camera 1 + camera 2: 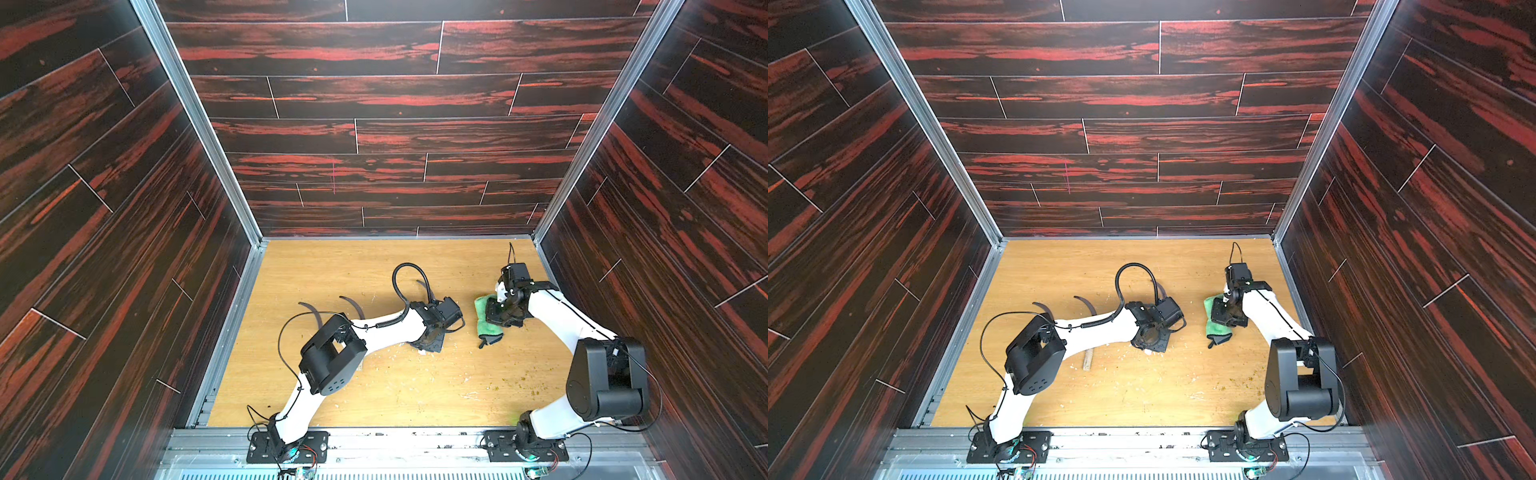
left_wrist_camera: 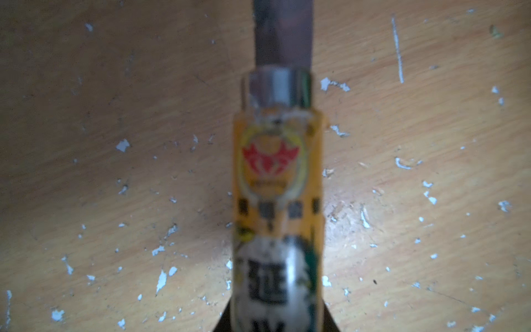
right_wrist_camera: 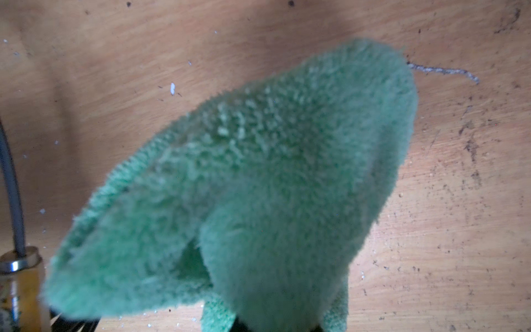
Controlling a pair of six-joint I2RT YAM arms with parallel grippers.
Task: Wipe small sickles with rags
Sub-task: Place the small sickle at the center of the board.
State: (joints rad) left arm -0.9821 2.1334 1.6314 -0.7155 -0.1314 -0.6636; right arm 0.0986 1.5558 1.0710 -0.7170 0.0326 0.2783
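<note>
**A:** How should this wipe go?

**B:** I'd carry the green rag [image 3: 258, 186] left to the blade [image 2: 283, 34], just past the ferrule [image 2: 275, 89]. Then draw it out toward the tip, pressing lightly.

**A:** And each claw?

**B:** The left claw [image 1: 430, 340] is clamped tight round the labelled sickle [image 2: 275, 172] at mid-table [image 1: 332, 266]. The right claw [image 1: 498, 313] is pinched nearly closed on the rag, just right of it. Another sickle [image 1: 312, 311] and a third sickle [image 1: 354, 305] lie further left, partly under the left arm [image 1: 386, 328].
</note>
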